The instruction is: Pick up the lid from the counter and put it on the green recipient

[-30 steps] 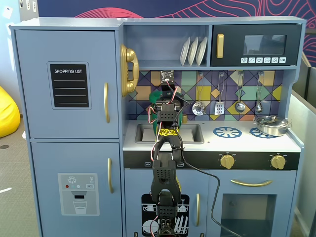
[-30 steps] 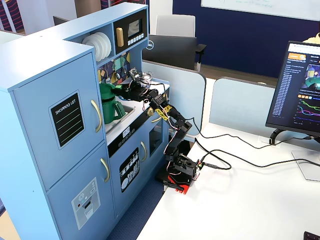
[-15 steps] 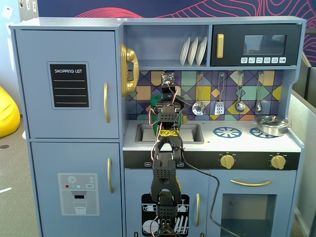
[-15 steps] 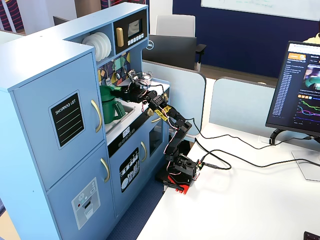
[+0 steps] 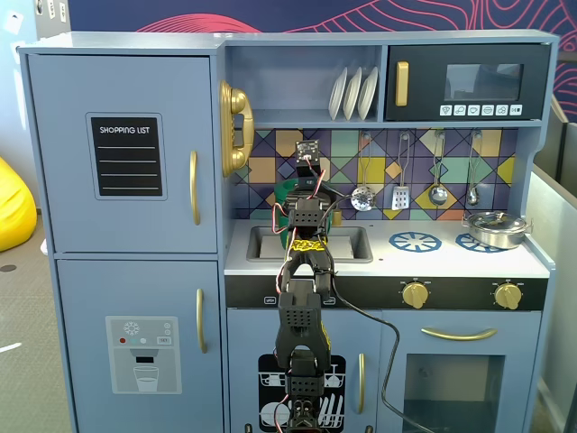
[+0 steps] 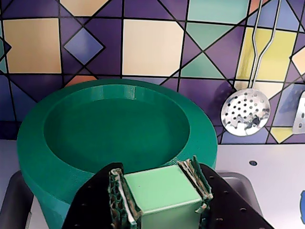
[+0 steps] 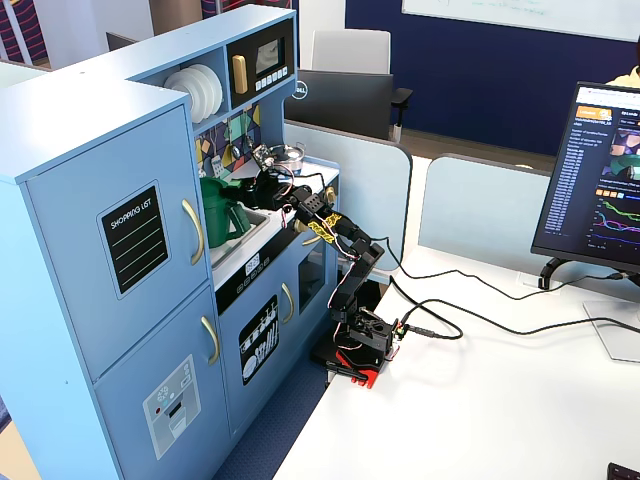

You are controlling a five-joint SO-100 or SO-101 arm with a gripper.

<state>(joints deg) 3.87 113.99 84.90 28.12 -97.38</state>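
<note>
The green recipient (image 6: 47,143) stands in the sink, its wide round mouth open in the wrist view. It shows partly behind the arm in one fixed view (image 5: 287,191) and from the side in the other (image 7: 222,215). My gripper (image 6: 155,164) is shut on a light-green square block (image 6: 159,191), the lid's handle, held just over the pot's near rim. The lid's disc is hidden below the jaws. In both fixed views the gripper (image 5: 302,194) (image 7: 255,190) reaches to the counter's back.
The recessed sink (image 5: 311,244) lies under the arm. A silver metal pot (image 5: 494,227) sits at the right on a blue burner ring, with another ring (image 5: 415,241) beside it. A metal skimmer (image 6: 245,112) and other utensils hang on the tiled back wall.
</note>
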